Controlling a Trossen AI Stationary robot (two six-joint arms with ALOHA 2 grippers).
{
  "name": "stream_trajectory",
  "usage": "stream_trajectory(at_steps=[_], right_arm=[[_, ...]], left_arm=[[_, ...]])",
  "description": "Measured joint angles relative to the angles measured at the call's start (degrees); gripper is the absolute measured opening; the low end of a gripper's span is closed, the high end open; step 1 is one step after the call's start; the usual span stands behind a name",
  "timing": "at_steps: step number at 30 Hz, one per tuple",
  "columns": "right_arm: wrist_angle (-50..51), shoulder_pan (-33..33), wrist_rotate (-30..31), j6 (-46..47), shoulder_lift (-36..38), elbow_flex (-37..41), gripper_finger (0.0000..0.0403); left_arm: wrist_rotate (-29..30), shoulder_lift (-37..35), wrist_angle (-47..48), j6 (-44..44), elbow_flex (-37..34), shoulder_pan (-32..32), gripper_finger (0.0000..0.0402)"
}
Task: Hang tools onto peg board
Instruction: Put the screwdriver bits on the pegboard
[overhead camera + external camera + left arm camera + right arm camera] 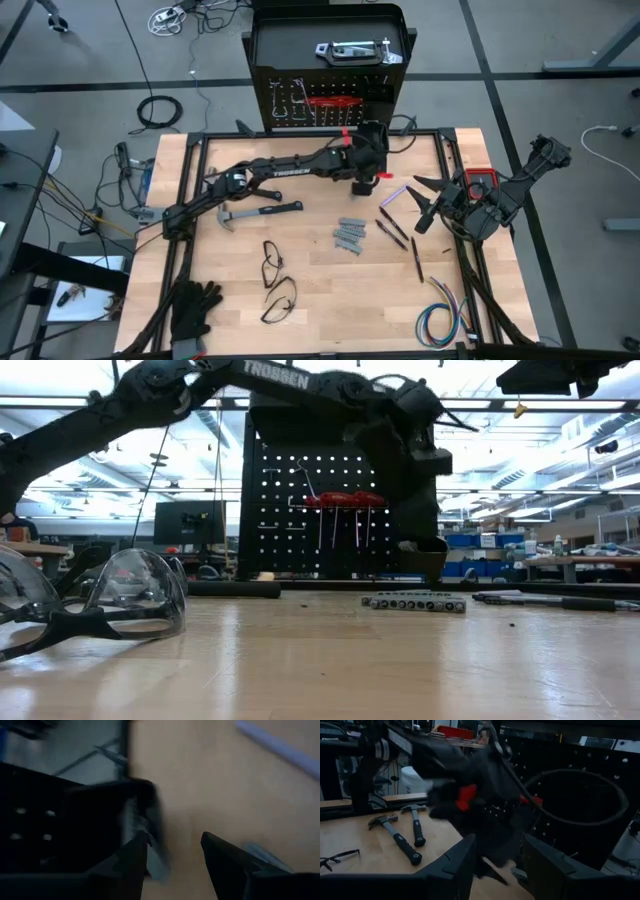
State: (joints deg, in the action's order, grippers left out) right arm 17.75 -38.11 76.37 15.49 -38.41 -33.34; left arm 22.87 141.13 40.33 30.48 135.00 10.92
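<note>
The work surface is a pale wooden table [300,290] framed in black rail, standing on a grey floor strewn with cables. At its far edge the peg board [300,110] stands upright, red-handled tools [340,500] already hanging on its hooks.

The left gripper [362,182] reaches across to the board's right end; its fingers [135,857] stand apart beside the board's edge, and whether they grip anything cannot be told. The right gripper [428,205] waits at the table's right side, fingers parted and holding nothing.

Two hammers [262,211] lie on the left half of the table, grey metal pieces [350,236] near the middle, and dark pens [395,232] just right of those. Safety glasses [275,280] lie nearer, black gloves [193,307] at the near left corner, a coloured wire bundle [440,318] near right.

Beyond the table, the low view shows an open workshop with ceiling strip lights, monitors and benches.
</note>
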Motion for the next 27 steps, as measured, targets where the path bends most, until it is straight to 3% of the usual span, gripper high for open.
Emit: stream_trajectory(at_steps=[9,11,19,27], right_arm=[[1.79,0.00,-5.88,4.14,0.01,0.00,0.0165],[3.32,0.00,-6.83,6.17,-0.12,0.00,0.0165],[3.75,0.08,-7.50,10.75,-2.45,0.00,0.0165],[3.73,4.25,-16.47,14.99,-7.12,0.00,0.0164]], left_arm=[[-22.82,-11.66,11.46,-11.49,-1.64,-2.88,0.0188],[-23.13,-13.60,11.24,-12.26,-4.39,-4.61,0.0188],[-14.39,-16.36,1.60,-11.19,-16.56,-12.06,0.0188],[-14.86,-26.68,-22.91,-13.35,-42.79,-14.33,0.0163]])
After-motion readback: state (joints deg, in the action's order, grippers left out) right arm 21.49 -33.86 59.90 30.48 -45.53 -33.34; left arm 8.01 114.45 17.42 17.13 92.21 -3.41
